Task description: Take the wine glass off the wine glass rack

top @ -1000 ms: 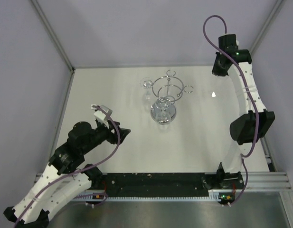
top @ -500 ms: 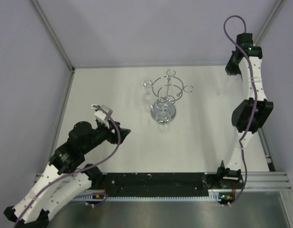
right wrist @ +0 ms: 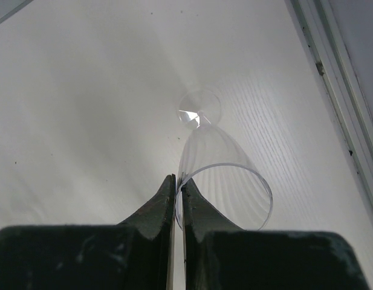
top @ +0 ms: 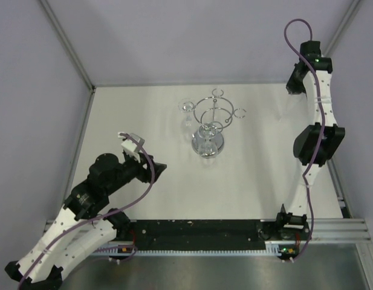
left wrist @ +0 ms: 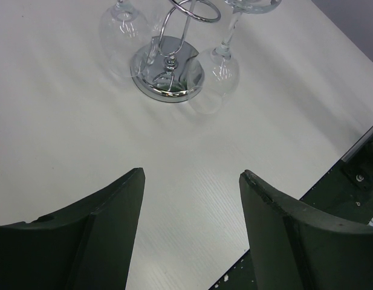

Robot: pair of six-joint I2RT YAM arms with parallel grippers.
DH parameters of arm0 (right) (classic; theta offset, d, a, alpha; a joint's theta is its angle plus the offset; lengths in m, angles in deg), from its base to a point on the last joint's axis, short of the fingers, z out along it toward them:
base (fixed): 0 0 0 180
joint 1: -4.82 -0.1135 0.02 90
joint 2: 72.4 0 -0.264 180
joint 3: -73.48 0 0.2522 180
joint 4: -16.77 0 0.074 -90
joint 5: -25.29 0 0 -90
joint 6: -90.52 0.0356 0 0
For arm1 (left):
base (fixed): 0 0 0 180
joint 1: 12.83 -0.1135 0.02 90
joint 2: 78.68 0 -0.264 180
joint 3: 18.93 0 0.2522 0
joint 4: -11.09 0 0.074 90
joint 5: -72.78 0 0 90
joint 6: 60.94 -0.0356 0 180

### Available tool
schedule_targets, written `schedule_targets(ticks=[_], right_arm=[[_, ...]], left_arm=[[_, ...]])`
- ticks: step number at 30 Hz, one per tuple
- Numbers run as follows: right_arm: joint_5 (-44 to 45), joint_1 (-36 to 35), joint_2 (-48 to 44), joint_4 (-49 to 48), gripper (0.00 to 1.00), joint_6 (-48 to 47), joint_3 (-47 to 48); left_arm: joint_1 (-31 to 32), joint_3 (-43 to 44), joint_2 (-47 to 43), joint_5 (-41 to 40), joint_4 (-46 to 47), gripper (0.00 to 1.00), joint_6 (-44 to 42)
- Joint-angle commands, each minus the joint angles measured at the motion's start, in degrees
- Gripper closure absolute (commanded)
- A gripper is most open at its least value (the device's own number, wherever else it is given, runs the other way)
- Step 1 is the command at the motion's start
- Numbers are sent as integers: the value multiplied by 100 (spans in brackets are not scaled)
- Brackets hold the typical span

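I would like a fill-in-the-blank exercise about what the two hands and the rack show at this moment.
The right hand is ___ on the rim of a wine glass. The left hand is ___ and holds nothing. ___ other glasses hang from the rack.
Missing words: shut; open; two.

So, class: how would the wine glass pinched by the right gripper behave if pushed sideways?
Probably fragile: the wine glass looks thin-walled and clear. Likely tippy: its bowl is wide above a small foot. Possibly slippery, since the right gripper pinches only its smooth rim.
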State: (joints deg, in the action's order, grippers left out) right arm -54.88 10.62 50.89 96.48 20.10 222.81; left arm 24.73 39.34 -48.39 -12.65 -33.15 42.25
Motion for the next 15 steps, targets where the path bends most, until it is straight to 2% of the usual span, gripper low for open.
schedule_targets(ticks=[1,8,15], right_arm=[[46,35,126,-4,100,-50,330],[2,53,240,-3,100,-59,339],[-68,61,337,-3,81,-41,418]], left_arm=[[-21,-4,65,-97,183,30,-18],[-30,5,101,-124,183,30,-18],[-21,-4,92,-168,174,30,-18]])
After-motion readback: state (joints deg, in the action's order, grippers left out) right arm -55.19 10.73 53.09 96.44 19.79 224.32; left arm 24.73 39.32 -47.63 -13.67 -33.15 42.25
